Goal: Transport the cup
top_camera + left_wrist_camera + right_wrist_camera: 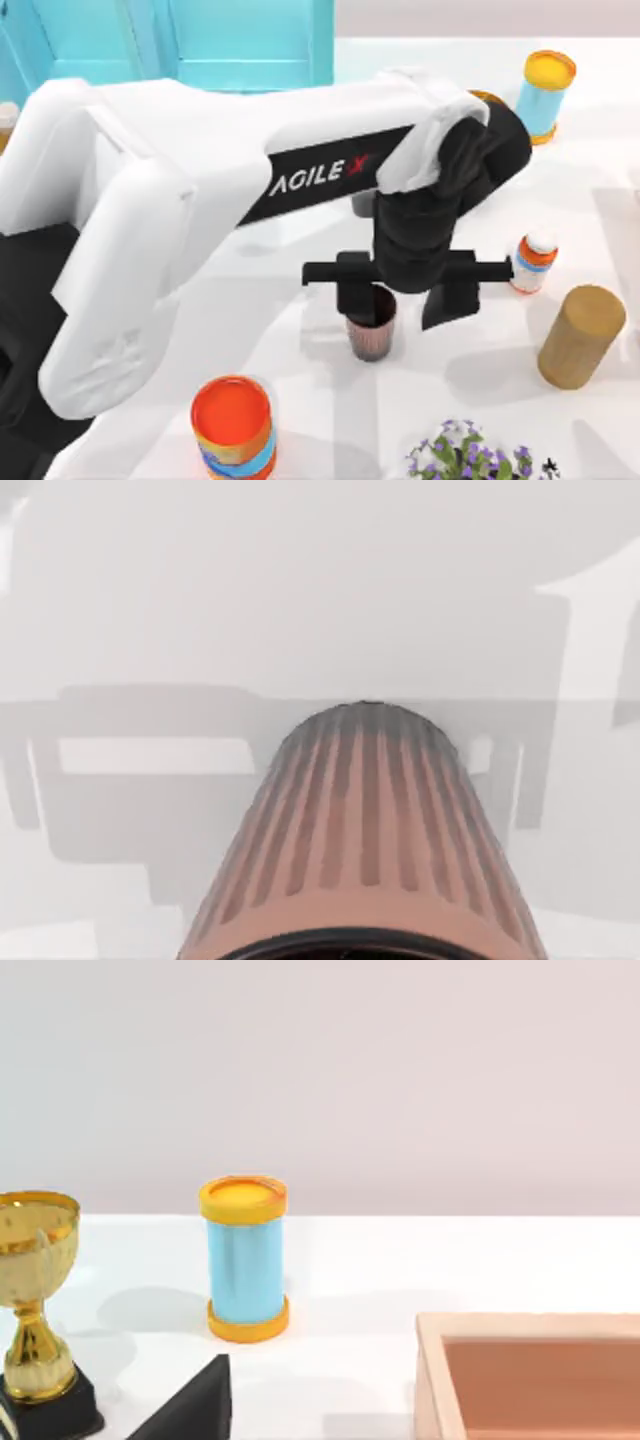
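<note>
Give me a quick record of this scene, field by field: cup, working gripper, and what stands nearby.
cup: ribbed brownish-pink cup upright on the white table
left gripper: left gripper down over the cup, one finger at its rim, the other beside it, open
nearby: orange-topped can, wooden cylinder, small bottle, blue can, gold trophy, wooden tray

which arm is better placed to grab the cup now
Left. Its claw hangs right over the cup in the top view, fingers straddling the rim, and the left wrist view looks straight down the cup's ribbed wall. The right wrist view faces other items.
</note>
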Motion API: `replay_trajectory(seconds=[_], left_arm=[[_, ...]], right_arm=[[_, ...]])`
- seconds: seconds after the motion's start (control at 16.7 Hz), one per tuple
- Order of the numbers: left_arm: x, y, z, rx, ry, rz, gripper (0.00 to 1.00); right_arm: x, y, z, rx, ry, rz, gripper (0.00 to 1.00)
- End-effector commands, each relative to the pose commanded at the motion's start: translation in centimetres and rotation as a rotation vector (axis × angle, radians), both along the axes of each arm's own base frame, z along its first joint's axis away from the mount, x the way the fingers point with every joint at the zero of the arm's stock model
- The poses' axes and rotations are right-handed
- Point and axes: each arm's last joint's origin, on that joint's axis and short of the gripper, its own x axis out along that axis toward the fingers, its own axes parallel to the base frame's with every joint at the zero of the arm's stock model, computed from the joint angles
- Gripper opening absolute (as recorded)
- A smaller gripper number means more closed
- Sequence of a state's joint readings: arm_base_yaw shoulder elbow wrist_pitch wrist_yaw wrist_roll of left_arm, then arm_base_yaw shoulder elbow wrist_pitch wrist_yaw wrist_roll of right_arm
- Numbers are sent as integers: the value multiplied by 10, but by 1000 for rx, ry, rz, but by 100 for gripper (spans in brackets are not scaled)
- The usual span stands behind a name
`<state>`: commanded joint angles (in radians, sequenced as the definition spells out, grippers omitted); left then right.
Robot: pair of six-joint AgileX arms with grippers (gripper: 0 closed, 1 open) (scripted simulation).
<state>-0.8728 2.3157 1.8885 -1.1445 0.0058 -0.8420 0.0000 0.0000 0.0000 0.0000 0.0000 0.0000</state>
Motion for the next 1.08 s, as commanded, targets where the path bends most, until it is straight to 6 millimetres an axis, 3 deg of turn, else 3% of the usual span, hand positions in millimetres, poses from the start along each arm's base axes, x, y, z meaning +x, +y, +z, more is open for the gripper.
replay_trajectory(seconds=[0.24,0.3,0.84,0.96,1.08], left_arm=[[0,0,0,0,0,0,2],[0,0,0,0,0,0,0],[1,1,1,0,0,1,0],[8,16,6,-4,2,6,0],[21,49,18,-10,7,23,0]], right_arm=[[0,0,0,0,0,0,100],[0,0,0,0,0,0,100],[0,0,0,0,0,0,100],[0,0,0,0,0,0,100],[0,0,0,0,0,0,100]])
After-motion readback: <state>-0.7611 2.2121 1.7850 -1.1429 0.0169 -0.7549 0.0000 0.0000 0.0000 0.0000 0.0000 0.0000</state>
